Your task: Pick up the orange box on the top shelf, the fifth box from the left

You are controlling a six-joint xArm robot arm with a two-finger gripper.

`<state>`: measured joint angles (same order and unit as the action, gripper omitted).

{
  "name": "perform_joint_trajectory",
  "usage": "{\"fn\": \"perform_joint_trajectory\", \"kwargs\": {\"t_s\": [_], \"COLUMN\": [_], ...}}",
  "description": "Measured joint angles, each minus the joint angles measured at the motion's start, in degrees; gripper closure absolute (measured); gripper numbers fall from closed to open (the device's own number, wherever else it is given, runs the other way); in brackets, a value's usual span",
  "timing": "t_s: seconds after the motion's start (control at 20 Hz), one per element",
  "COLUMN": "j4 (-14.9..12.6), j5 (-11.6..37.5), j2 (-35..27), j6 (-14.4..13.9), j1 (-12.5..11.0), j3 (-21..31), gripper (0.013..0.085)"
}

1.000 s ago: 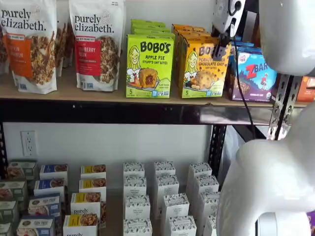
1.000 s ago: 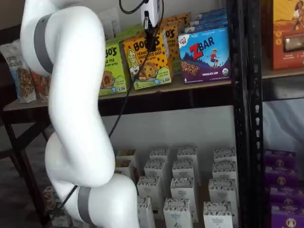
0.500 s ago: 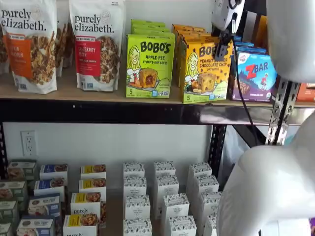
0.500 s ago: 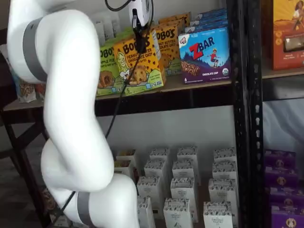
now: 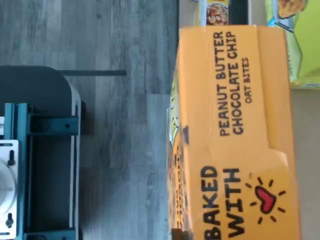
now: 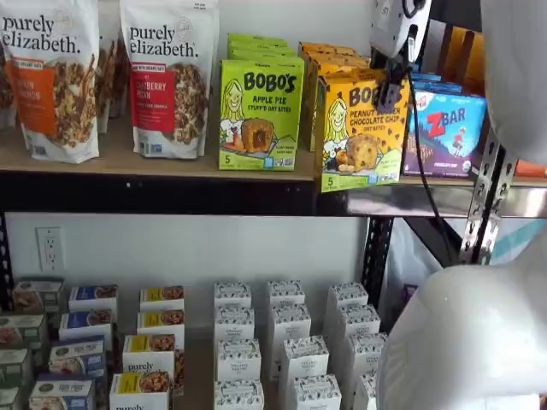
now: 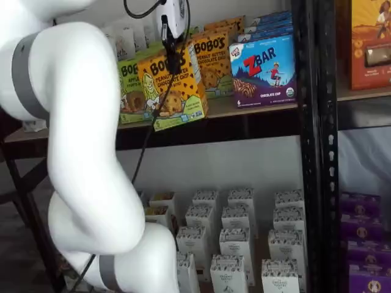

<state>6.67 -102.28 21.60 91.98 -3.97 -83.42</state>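
The orange box (image 6: 359, 132) reads "BOBO'S Peanut Butter Chocolate Chip" and hangs in front of the top shelf (image 6: 171, 162), past its black front rail, slightly tilted. My gripper (image 6: 389, 90) is shut on the orange box from above, black fingers clamped over its top edge. In both shelf views the box (image 7: 171, 91) is off the board, with the gripper (image 7: 174, 58) holding its top. The wrist view shows the box's orange top face (image 5: 235, 140) with "Peanut Butter Chocolate Chip Oat Bites" and "Baked With" printed on it.
A green Bobo's Apple Pie box (image 6: 260, 114) stands to the left, more orange boxes (image 6: 329, 53) behind, and a blue Zbar box (image 6: 444, 132) to the right. Granola bags (image 6: 167, 77) fill the left of the shelf. Small white cartons (image 6: 286, 342) crowd the lower shelf. A black upright (image 7: 311, 146) stands right.
The gripper has drawn the orange box out from the row toward the cameras; it has left the shelf board and now hangs in front of the rail.
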Motion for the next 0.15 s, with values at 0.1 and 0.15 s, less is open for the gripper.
{"fn": "perform_joint_trajectory", "kwargs": {"t_s": [0.1, 0.15], "j4": [-0.01, -0.02], "j5": [-0.38, -0.41], "j2": [0.53, 0.81], "j6": [-0.19, -0.29], "j1": [0.17, 0.27], "j3": [0.42, 0.68], "gripper": [0.057, 0.057]}}
